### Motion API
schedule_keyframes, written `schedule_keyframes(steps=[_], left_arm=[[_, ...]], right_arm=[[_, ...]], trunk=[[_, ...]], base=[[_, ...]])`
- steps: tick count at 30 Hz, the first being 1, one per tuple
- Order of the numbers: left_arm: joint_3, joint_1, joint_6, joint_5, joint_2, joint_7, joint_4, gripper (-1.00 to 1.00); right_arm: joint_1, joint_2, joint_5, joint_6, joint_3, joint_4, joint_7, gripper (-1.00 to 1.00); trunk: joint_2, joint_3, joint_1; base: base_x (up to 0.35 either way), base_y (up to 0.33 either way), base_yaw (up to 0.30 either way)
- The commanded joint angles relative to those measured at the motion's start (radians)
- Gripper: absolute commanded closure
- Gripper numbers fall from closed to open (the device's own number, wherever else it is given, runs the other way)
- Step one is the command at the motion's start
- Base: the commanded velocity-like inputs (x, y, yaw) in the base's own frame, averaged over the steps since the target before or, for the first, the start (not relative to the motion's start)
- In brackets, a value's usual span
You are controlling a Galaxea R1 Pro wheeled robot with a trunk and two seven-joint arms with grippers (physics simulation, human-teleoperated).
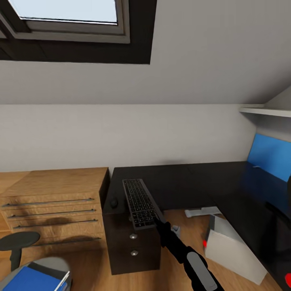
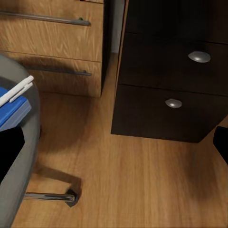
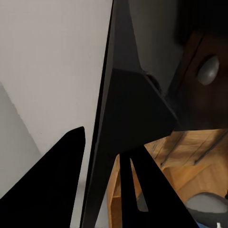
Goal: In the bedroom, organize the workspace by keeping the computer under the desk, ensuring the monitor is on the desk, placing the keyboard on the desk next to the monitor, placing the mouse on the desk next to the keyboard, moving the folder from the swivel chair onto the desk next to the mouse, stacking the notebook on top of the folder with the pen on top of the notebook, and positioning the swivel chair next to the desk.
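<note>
Fingers of the right gripper (image 1: 155, 220) pinch the near end of the keyboard (image 1: 139, 203), which tilts over the front edge of the dark desk (image 1: 190, 182). The right arm reaches up from below. The mouse (image 1: 114, 202) sits just beside the keyboard. Nearby, the swivel chair (image 2: 21, 156) carries the blue folder (image 1: 34, 279) and pen (image 2: 15, 90).

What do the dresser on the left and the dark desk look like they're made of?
The dresser looks like light wood or wood veneer, matte, with visible grain and thin metal bar handles. The desk looks like dark, near-black laminate or painted wood, smooth with a faint sheen; its drawer knobs look like brushed metal. Being renders, these are looks only.
</note>
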Motion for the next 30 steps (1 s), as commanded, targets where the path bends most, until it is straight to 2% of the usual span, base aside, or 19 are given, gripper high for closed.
schedule_keyframes(steps=[1,4,6,8,10,16,30], left_arm=[[0.0,0.0,-0.002,0.009,0.0,0.0,0.0,-1.0],[0.0,0.0,-0.002,0.009,0.0,0.0,0.0,-1.0],[0.0,0.0,-0.002,0.009,0.0,0.0,0.0,-1.0],[0.0,0.0,-0.001,0.009,0.0,0.0,-0.001,-1.0],[-0.001,0.0,-0.001,0.01,-0.001,-0.001,-0.004,-1.0],[-0.004,0.0,-0.001,0.011,-0.005,-0.001,-0.008,-1.0],[-0.012,0.0,0.001,0.009,-0.01,0.0,-0.006,-1.0]], right_arm=[[-0.001,-0.001,-0.01,0.005,-0.001,0.002,0.002,1.0],[-0.001,0.001,-0.008,-0.006,0.0,0.01,0.001,1.0],[-0.001,0.002,-0.007,-0.046,0.001,0.015,0.001,1.0],[-0.002,0.029,-0.007,-0.217,0.032,0.069,-0.002,1.0],[-0.003,0.038,-0.007,-0.258,0.057,0.097,-0.002,1.0],[-0.004,0.04,-0.006,-0.265,0.074,0.104,-0.003,1.0],[-0.004,0.036,-0.007,-0.263,0.077,0.102,-0.003,1.0]], trunk=[[-0.001,-0.001,0.001],[-0.001,-0.001,0.001],[-0.001,-0.001,0.001],[-0.001,-0.001,0.001],[-0.001,-0.001,0.001],[-0.001,-0.001,0.001],[-0.099,-0.045,0.054]], base=[[0.254,0.013,0.0],[0.292,0.004,0.0],[0.28,0.001,0.0],[0.072,0.0,0.0],[0.013,0.0,0.0],[0.002,0.0,0.0],[0.0,0.0,0.0]])
